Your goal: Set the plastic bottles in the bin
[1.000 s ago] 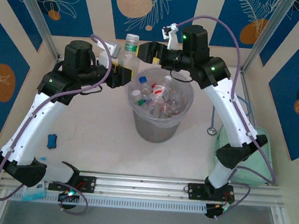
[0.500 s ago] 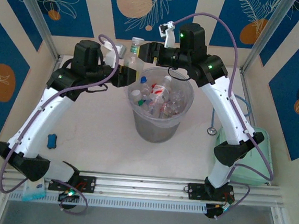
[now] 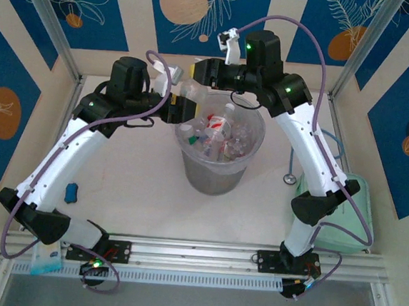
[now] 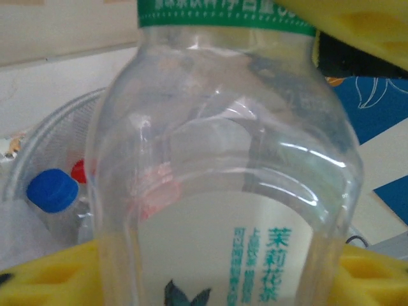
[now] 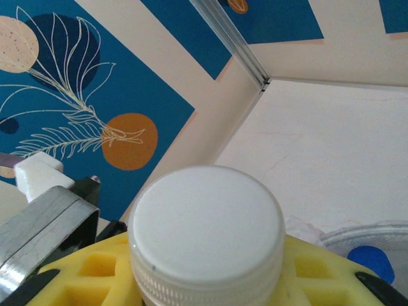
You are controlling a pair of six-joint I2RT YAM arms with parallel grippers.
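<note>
Here my right gripper (image 3: 206, 73) clamps the green-labelled bottle (image 4: 223, 191) beside the bin (image 3: 257, 140); whether my left gripper (image 3: 179, 109) grips it, I cannot tell.

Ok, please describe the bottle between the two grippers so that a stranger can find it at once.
Find the round grey bin in the middle. At its far-left rim the left gripper and the right gripper meet, with a clear bottle between them. Unlike the bottles lying inside the bin, it is in the air, with a white cap and a green label.
</note>
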